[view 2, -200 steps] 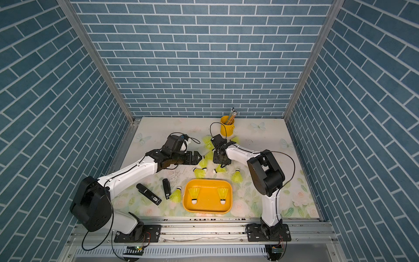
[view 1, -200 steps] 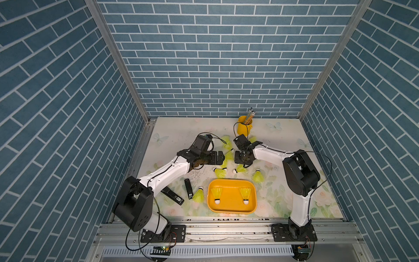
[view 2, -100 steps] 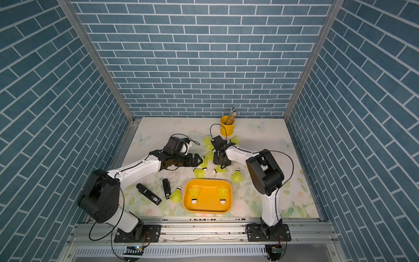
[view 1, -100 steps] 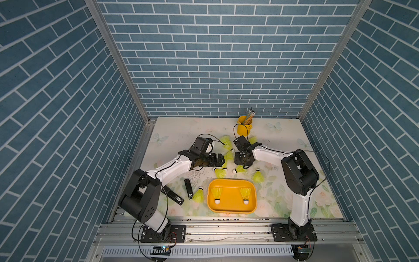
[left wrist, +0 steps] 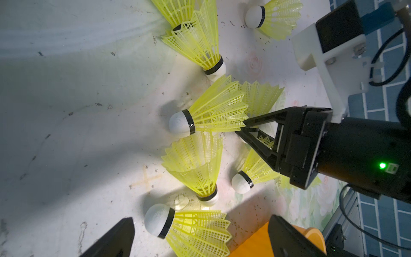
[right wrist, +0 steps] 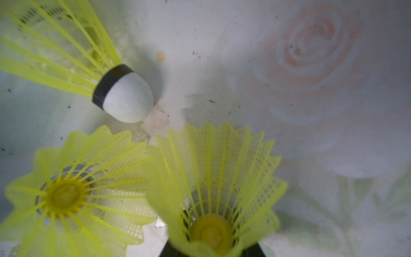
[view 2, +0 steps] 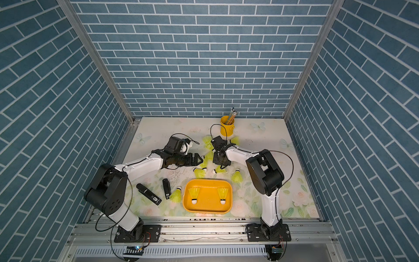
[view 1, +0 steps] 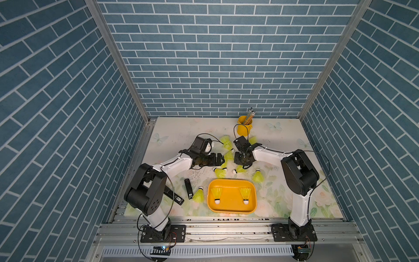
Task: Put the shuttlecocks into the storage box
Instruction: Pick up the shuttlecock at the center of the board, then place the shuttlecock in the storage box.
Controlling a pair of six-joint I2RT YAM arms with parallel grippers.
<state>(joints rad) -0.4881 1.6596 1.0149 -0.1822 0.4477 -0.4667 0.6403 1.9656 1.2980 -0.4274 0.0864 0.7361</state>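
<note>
Got two shuttlecocks point(view 1: 216, 192) lying in the orange tray point(view 1: 231, 181) at the front of the tabletop point(view 1: 181, 129), tips toward the front edge. Counting one more just left of the tray, plus a loose bunch right behind it. Seeing the right pincer point(left wrist: 240, 128) narrowed around one skirt in that bunch, can't tell if gripping. Spotting the left pincer point(view 1: 221, 159) spread wide beside it, clamped on nothing.

The left gripper point(view 1: 221, 159) and right gripper point(left wrist: 240, 128) are crowding in over the scattered shuttlecocks point(view 1: 220, 172), leaving barely a gap between them. The pencil cup point(view 1: 244, 127) is standing close behind, and two black sticks point(view 1: 188, 188) are lying left of the storage box point(view 1: 230, 197). Bare table point(view 1: 176, 129) is stretching along the back-left and right side.
</note>
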